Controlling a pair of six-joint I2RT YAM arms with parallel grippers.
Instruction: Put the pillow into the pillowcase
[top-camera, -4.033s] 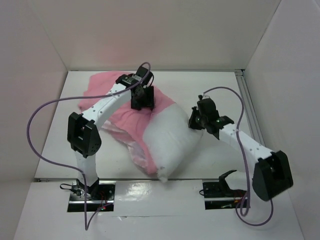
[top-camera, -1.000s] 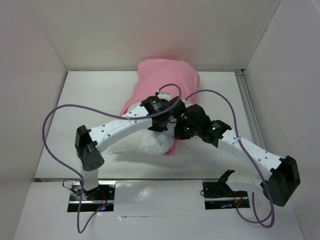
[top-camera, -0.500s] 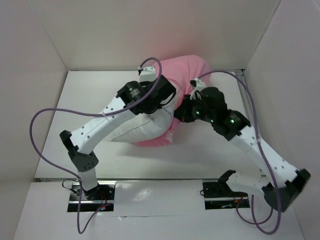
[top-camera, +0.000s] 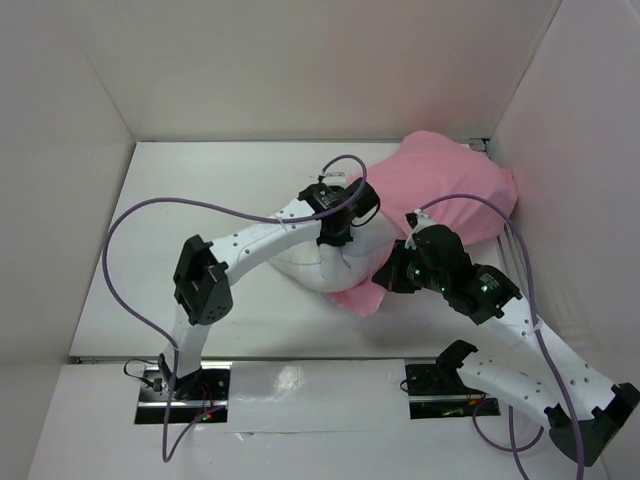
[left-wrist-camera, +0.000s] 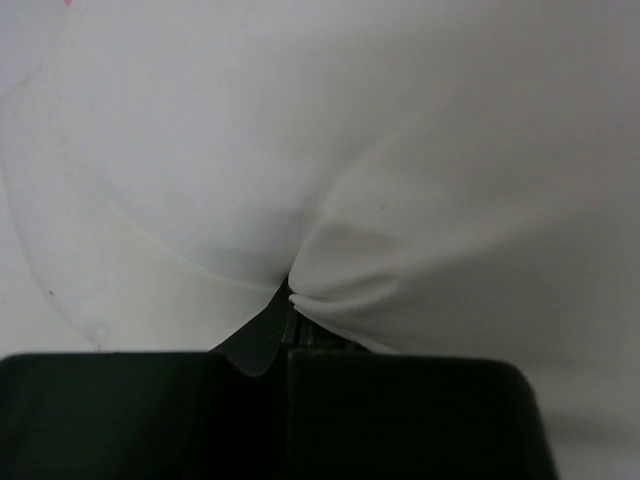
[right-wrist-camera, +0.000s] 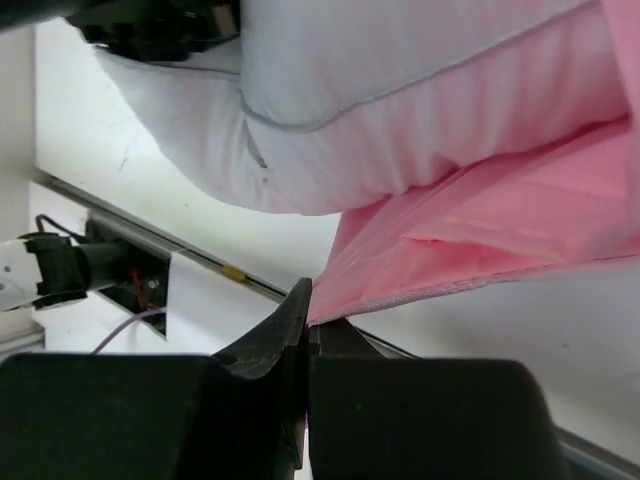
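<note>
Pillow (top-camera: 312, 270) half-hidden in pillowcase (top-camera: 450, 190); left end effector (left-wrist-camera: 290, 305) clamps pillow, right end effector (right-wrist-camera: 308, 308) pillowcase.

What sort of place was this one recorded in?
Probably a lab test cell: plain white walls box in a white table, the left arm and right arm are bolted at its near edge, and purple cables hang loose.

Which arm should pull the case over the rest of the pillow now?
Right, probably. The right gripper is shut on the pillowcase hem beside the exposed end of the pillow; the left gripper only pinches the pillow.
</note>
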